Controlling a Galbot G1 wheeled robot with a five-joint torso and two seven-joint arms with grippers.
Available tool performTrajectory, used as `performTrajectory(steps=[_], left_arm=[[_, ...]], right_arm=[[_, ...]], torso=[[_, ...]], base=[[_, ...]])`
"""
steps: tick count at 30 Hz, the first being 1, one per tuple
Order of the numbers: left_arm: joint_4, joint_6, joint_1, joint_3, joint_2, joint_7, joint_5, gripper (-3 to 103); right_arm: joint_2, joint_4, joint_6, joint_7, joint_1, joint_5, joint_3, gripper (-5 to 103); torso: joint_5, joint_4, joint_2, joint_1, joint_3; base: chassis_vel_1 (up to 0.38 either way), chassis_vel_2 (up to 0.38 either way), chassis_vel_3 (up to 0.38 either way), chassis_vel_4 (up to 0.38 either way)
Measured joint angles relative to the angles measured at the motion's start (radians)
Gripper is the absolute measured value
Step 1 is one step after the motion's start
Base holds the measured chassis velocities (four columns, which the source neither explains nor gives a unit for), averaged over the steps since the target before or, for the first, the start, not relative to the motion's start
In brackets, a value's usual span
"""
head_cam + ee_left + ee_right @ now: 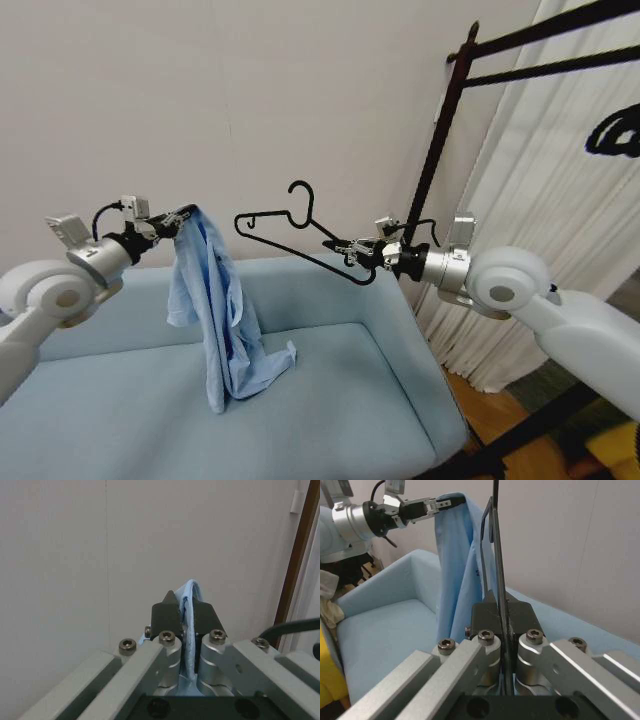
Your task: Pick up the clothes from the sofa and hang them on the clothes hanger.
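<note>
Head view: one light blue shirt (215, 300), one black wire hanger (300, 253), one pale blue sofa (330, 400), one black clothes rack (435, 150) and two robot hands. The left hand (185, 215) is raised over the left part of the sofa and pinches the shirt by its top edge. The shirt hangs straight down from that hand in long folds, its lower end close above the seat cushion; whether it touches the cushion cannot be told. The right hand (352, 252) is raised to about the same height on the right, in front of the rack's upright pole. It is pressed together on one end of the hanger, which reaches leftward toward the shirt, hook upward, apart from the cloth. A white curtain (560, 180) hangs behind the rack. Left wrist view gives the grip up close: a fold of blue shirt (190, 586) is squeezed between the two dark fingertips of the left hand (186, 607), against a bare wall. Right wrist view shows the hanger (497, 555) clamped in the right hand (502, 612); beyond it are the hanging shirt (457, 555), the left hand (445, 502) holding it, and the sofa (385, 630) below.
</note>
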Motion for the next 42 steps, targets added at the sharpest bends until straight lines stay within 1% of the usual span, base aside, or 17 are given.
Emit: performTrajectory(steps=[5, 8, 9, 13, 14, 19, 32, 42], left_arm=[[0.001, 0.000, -0.004, -0.001, 0.015, 0.004, -0.009, 3], [-0.002, 0.000, -0.004, -0.003, 0.025, 0.006, -0.012, 3], [-0.002, 0.000, -0.004, -0.003, 0.025, 0.006, -0.012, 3], [-0.008, 0.000, -0.003, -0.004, 0.026, 0.006, -0.012, 3], [-0.008, 0.000, -0.003, -0.004, 0.026, 0.006, -0.012, 3], [-0.012, 0.000, 0.000, -0.007, 0.026, 0.005, -0.010, 3], [-0.021, 0.000, -0.002, -0.005, 0.023, 0.002, -0.005, 3], [-0.038, 0.000, -0.001, -0.007, 0.023, -0.001, -0.005, 3]], right_arm=[[0.020, 0.013, 0.000, 0.003, 0.007, 0.002, -0.017, 2], [0.050, 0.017, 0.001, 0.022, 0.023, 0.004, -0.041, 2], [0.050, 0.017, 0.001, 0.022, 0.023, 0.004, -0.041, 2], [0.096, 0.017, 0.008, 0.071, 0.061, 0.005, -0.082, 2], [0.096, 0.017, 0.008, 0.071, 0.061, 0.005, -0.082, 2], [0.137, 0.005, 0.017, 0.121, 0.091, 0.005, -0.114, 2], [0.175, 0.006, 0.017, 0.151, 0.094, 0.002, -0.146, 2], [0.213, -0.011, 0.020, 0.168, 0.102, -0.026, -0.180, 2]], torso=[[0.0000, 0.0000, 0.000, 0.000, 0.000], [0.0002, 0.0001, 0.000, 0.000, 0.000], [0.0002, 0.0001, 0.000, 0.000, 0.000], [0.0000, 0.0002, 0.000, 0.000, 0.000], [0.0000, 0.0002, 0.000, 0.000, 0.000], [0.0000, 0.0001, 0.000, 0.000, 0.000], [0.0001, 0.0000, 0.000, 0.000, 0.000], [0.0001, 0.0001, 0.000, 0.000, 0.000]], base=[[0.000, 0.000, 0.000, 0.000], [0.000, 0.000, 0.000, 0.000], [0.000, 0.000, 0.000, 0.000], [0.000, 0.000, 0.000, 0.000], [0.000, 0.000, 0.000, 0.000], [0.000, 0.000, 0.000, 0.000], [0.000, 0.000, 0.000, 0.000], [0.000, 0.000, 0.000, 0.000]])
